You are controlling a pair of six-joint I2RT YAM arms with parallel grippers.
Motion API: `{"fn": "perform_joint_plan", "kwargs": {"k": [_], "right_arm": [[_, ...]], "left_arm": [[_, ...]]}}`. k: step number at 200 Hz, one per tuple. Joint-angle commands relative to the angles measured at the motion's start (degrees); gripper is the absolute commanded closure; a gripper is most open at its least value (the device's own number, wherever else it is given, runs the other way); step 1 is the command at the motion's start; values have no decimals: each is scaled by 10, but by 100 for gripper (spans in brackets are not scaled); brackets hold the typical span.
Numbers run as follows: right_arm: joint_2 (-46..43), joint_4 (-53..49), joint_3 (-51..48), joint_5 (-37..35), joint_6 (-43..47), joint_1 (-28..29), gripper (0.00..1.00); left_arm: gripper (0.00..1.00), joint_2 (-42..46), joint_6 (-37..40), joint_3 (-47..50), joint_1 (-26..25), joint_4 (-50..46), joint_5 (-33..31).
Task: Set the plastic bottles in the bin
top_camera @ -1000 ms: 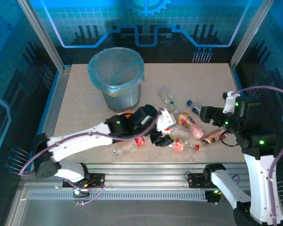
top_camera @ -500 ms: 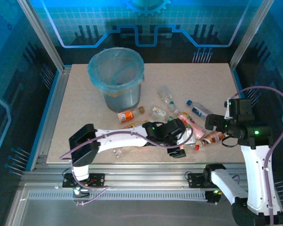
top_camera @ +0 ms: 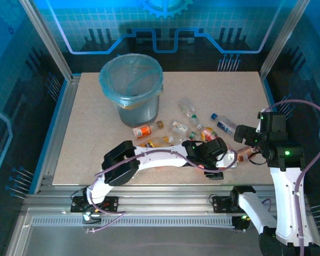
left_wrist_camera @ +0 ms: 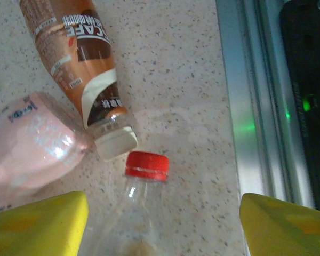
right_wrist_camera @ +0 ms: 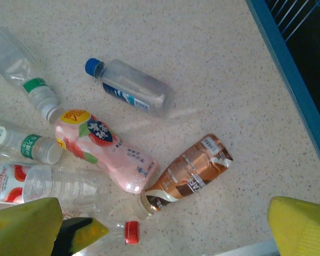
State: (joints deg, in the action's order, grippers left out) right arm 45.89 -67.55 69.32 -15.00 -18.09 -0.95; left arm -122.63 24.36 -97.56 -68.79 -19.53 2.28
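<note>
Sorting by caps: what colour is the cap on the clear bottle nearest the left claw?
Red; the cap shows best in the left wrist view.

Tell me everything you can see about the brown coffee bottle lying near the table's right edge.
The brown plastic coffee bottle lies on its side on the speckled table. A glossy copper-brown wrap with a white swirl and CAFE lettering covers it; its cap is cream, its base end dented. The neck rests against the pink-labelled bottle, and the red-capped clear bottle lies just short of its cap. Nothing grips it.
</note>
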Motion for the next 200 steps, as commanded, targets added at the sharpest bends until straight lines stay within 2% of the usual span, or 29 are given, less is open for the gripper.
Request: {"fn": "perform_joint_plan", "kwargs": {"k": [1,40,79,138,200], "right_arm": [[-35,33,0,-12,-15,-11,0],[-87,45,4,-50,-29,-10,1],[-116,59,0,-41,-47,-10,1],[-126,76,-16,-27,-60,-10,2],[-137,81,-35,-28,-65,-10,2]], "left_arm": [[24,-30,38,-44,-3,-34,-10],[24,-72,60,-90,-4,-67,-12],[25,-112,76,-135,-5,-99,-35],[37,-153,83,-192,-6,-147,-59],[60,-160,68,-214,-6,-170,-61]]}}
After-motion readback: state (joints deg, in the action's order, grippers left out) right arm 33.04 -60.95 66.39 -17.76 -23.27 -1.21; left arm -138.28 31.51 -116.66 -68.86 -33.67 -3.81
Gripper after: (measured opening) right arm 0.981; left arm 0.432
